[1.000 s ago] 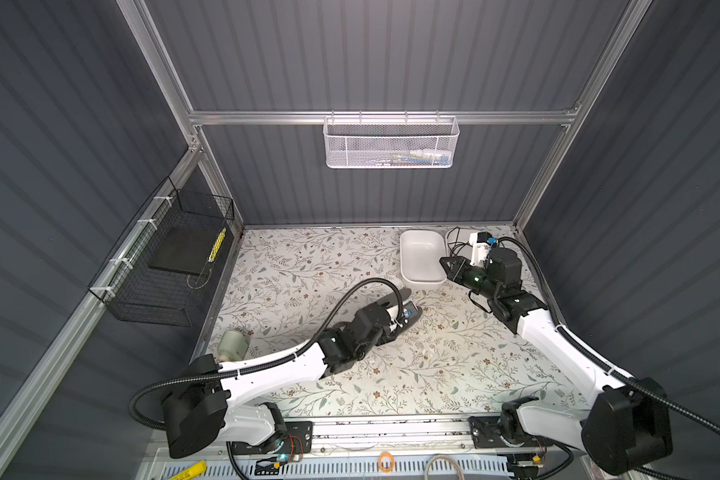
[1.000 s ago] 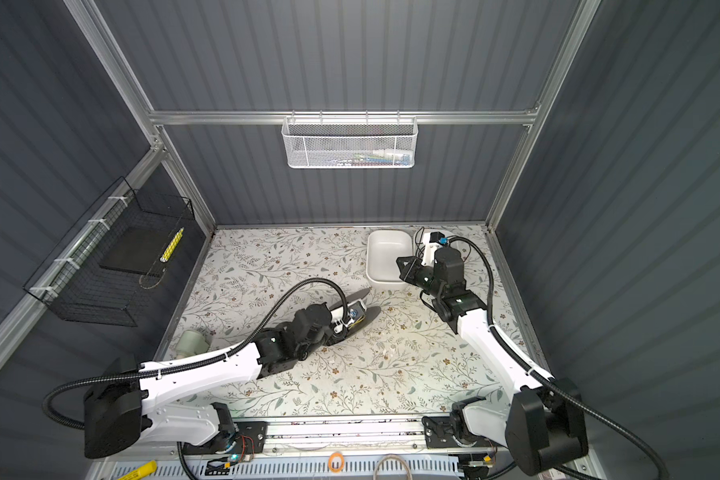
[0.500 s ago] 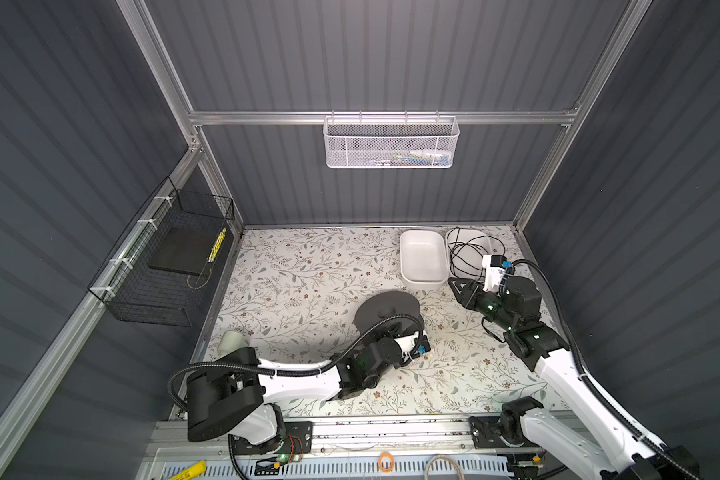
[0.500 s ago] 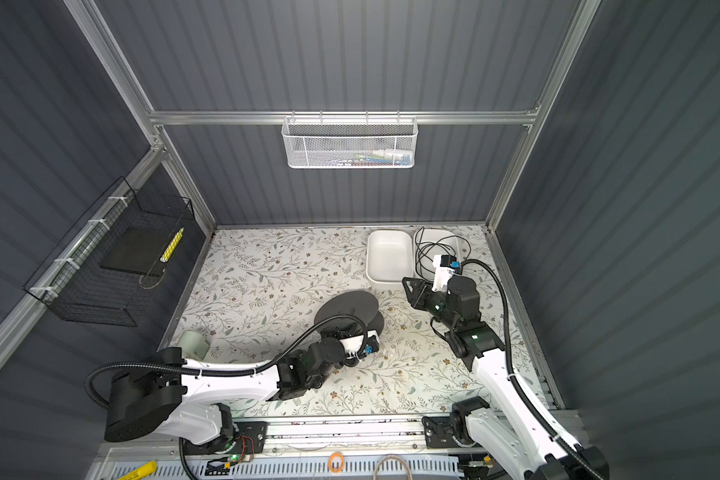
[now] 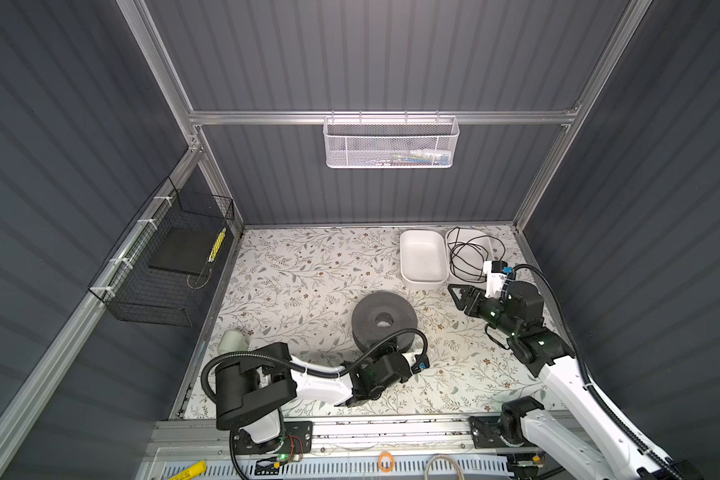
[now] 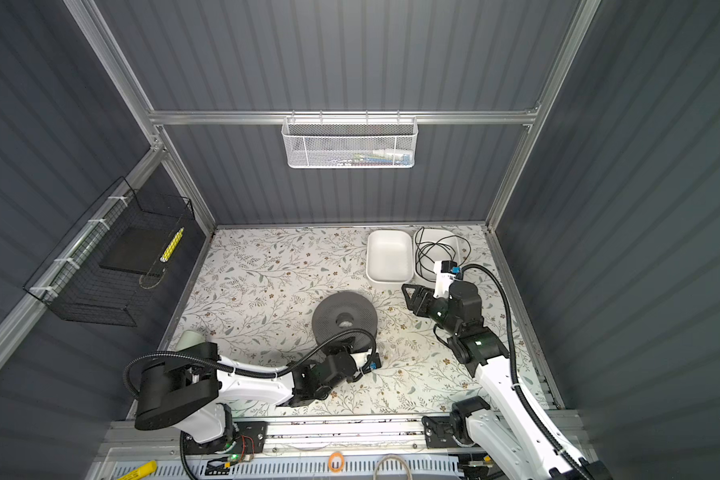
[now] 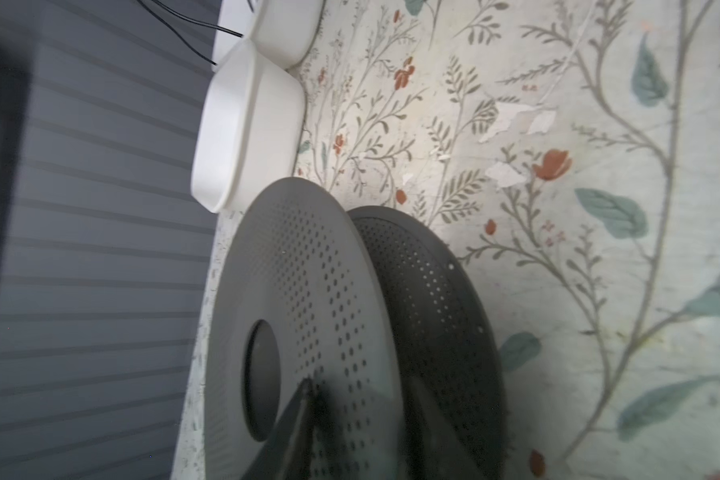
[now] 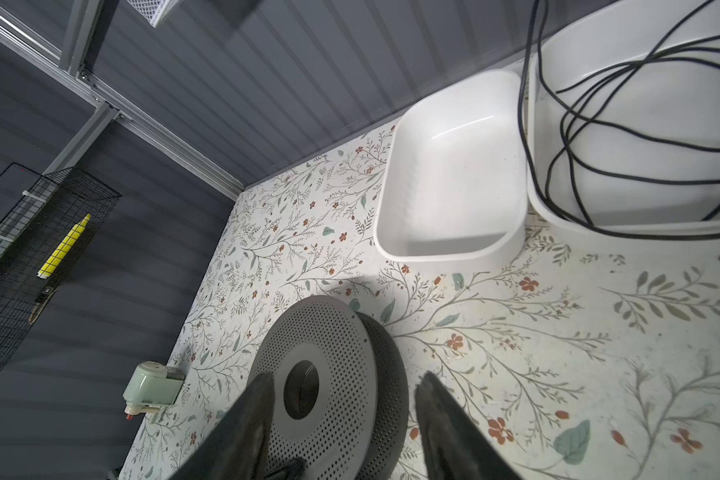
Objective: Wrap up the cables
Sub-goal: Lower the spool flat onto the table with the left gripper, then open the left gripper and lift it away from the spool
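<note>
The cables (image 5: 470, 249) (image 8: 570, 120) are thin black loops lying loose in the rear right white tray (image 5: 489, 243), spilling over its rim. A grey perforated spool (image 5: 366, 316) (image 6: 329, 311) (image 8: 341, 332) lies flat mid-table. My left gripper (image 7: 362, 395) is at the spool's near edge, its fingers apart and blurred over the top flange (image 7: 308, 257); they hold nothing. In both top views it is hidden under its wrist. My right gripper (image 5: 460, 297) (image 6: 412, 297) (image 8: 346, 384) hangs open and empty to the right of the spool, short of the trays.
An empty white tray (image 5: 422, 259) sits beside the cable tray. A small green device (image 5: 233, 340) stands at the left edge. A black wire basket (image 5: 163, 270) with a yellow stick hangs on the left wall, and a white mesh basket (image 5: 391, 143) on the back wall.
My left arm drew back toward the front, laying the tilted spool down flat, and its jaws opened. My right gripper pulled back from the trays and opened wider.
</note>
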You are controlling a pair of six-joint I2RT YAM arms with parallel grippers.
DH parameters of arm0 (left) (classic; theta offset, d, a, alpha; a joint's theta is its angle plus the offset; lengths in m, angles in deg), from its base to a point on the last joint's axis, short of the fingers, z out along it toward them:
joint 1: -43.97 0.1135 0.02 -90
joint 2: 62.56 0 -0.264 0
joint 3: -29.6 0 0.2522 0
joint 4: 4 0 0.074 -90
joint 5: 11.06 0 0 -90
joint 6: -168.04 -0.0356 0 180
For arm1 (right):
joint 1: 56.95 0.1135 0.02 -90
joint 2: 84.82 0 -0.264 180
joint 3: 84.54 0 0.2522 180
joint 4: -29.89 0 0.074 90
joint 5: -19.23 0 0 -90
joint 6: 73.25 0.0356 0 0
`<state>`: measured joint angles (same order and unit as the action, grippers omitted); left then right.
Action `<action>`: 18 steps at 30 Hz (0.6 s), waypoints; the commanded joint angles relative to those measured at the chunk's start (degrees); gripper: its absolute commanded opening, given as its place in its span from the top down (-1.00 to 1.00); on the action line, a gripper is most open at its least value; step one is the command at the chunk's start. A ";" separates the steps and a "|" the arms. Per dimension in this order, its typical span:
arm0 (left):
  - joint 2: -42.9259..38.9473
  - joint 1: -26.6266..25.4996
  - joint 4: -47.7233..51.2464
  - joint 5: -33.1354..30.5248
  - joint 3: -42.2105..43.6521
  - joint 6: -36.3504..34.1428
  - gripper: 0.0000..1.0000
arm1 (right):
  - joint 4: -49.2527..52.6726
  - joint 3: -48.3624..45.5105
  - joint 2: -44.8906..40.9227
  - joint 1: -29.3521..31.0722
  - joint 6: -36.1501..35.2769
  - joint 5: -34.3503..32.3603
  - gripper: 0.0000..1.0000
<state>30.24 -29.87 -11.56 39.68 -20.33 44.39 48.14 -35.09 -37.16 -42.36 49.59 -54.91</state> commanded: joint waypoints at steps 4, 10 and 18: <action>-3.18 -0.01 17.83 4.29 -4.36 7.92 -0.45 | 3.34 1.94 -0.11 -0.57 -2.48 -1.13 -0.29; -9.30 -0.07 34.45 7.63 -11.58 12.03 -0.99 | 5.81 3.25 -0.20 -1.05 -3.58 -1.62 -0.40; -12.84 -0.32 52.94 12.97 -21.03 15.82 -0.99 | 6.85 3.28 -0.45 -1.39 -3.96 -1.90 -0.51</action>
<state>18.83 -29.87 30.34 49.66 -38.80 57.26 53.60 -33.26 -37.10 -43.43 46.68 -56.23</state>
